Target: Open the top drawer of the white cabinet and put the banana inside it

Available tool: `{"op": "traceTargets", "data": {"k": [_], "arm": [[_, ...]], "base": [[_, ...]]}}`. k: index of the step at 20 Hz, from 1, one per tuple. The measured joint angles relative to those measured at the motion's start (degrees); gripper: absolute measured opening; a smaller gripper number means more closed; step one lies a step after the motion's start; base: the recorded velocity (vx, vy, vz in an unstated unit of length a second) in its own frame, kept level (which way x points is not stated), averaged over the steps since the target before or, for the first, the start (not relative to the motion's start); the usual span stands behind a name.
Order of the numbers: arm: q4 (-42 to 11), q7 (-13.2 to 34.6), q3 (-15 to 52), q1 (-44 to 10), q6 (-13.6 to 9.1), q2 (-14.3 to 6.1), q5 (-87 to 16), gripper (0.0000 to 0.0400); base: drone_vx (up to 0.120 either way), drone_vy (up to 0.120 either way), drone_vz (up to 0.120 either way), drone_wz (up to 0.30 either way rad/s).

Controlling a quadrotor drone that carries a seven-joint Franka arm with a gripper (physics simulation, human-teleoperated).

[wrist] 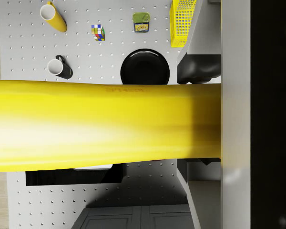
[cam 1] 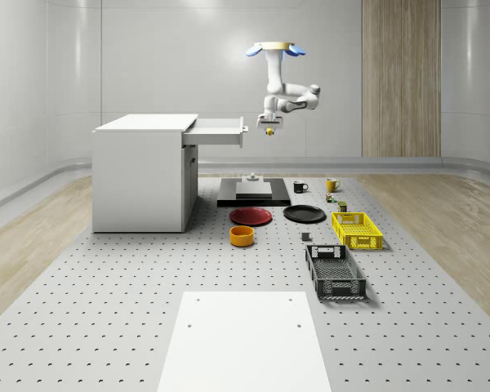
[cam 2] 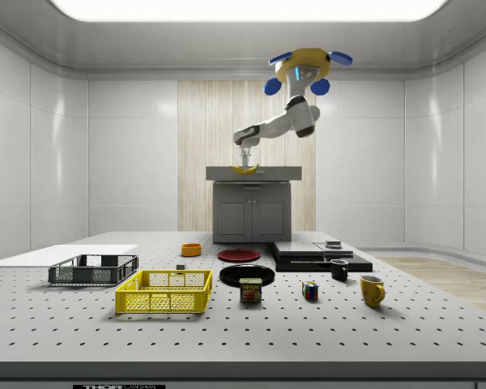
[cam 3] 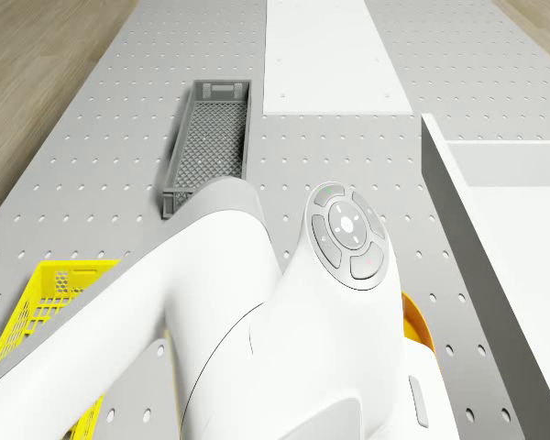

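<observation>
- Risk: the banana, pinched in the tool, hangs just outside the front edge of the open top drawer, not over its inside; released here, it would probably fall to the bench below.
- Risk: a low approach could knock the banana against the drawer front; the height margin is hard to judge.
- Pose: the drone hovers beside the white cabinet, above the tool; the arm bends at the elbow, tool pointing down.
</observation>
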Motion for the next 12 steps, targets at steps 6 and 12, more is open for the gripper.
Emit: {"op": "traceTargets", "data": {"k": [6,12], "arm": [[0.00,0.00,0.00,-0.01,-0.02,0.02,0.01,0.0201],[0.00,0.01,0.00,-0.01,-0.03,0.03,0.02,0.0201]], "base": [[-0.120,-0.060,0.120,0.000],[-0.120,-0.120,0.120,0.000]]}}
